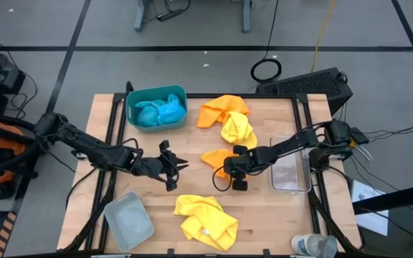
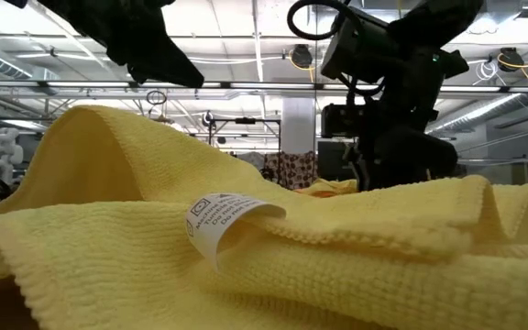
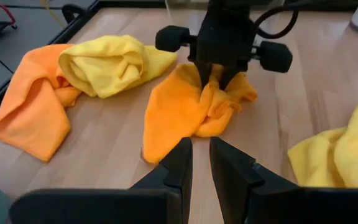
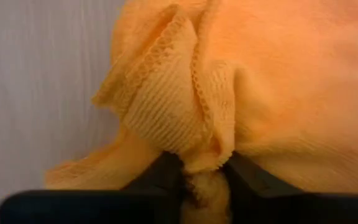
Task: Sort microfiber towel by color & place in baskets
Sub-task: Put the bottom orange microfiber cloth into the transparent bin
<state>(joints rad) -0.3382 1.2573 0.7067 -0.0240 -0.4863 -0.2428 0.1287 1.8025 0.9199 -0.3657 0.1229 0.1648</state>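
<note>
1. The right tool (image 1: 233,170) is down at the middle of the tabletop (image 1: 278,215), its fingers pinched on a fold of an orange towel (image 1: 217,159); the right wrist view shows the cloth bunched between the two dark fingers (image 4: 160,177).
2. The left tool (image 1: 172,166) hangs just left of that orange towel, its fingers nearly closed with a thin gap between them, holding nothing.
3. A second orange towel (image 1: 217,110) lies at the far edge, with a yellow towel (image 1: 237,130) touching its right, nearer side.
4. Another yellow towel (image 1: 206,221) lies crumpled at the near middle; in the low view it fills the foreground and a white label (image 2: 220,218) sticks up from it.
5. The teal basket (image 1: 133,100) stands at the far left and holds two blue towels (image 1: 160,111).
6. The pale grey basket (image 1: 129,221) sits at the near left, turned at an angle.
7. The clear basket (image 1: 290,172) stands at the right, under the right arm.
8. A clear plastic bottle (image 1: 314,246) lies at the near right corner.
</note>
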